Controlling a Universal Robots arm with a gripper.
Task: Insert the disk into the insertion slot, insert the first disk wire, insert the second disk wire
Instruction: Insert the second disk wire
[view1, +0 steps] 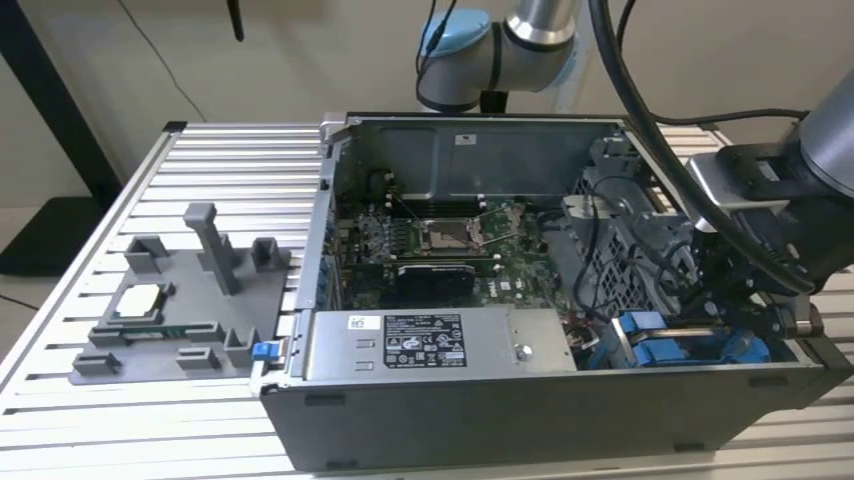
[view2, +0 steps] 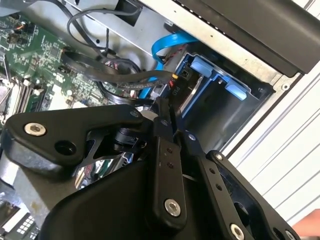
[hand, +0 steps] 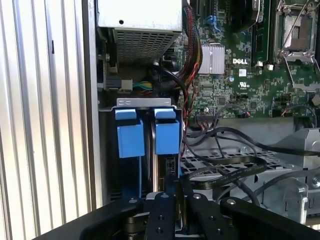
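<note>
Tool (hand: 172, 192) clenched on thin wire connector just beside disk (hand: 159, 165) seated in insertion slot (hand: 107, 150).

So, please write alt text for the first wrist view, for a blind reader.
The gripper hangs over a grey drive bay holding two blue tabs, inside an open computer case. Black cables and a green motherboard lie beside the bay.

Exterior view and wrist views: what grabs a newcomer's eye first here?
The open computer case on the slatted table, green motherboard exposed. At the exterior view's right, the gripper reaches into the insertion slot, just behind two bright blue carrier tabs; a blue cable curls nearby.
</note>
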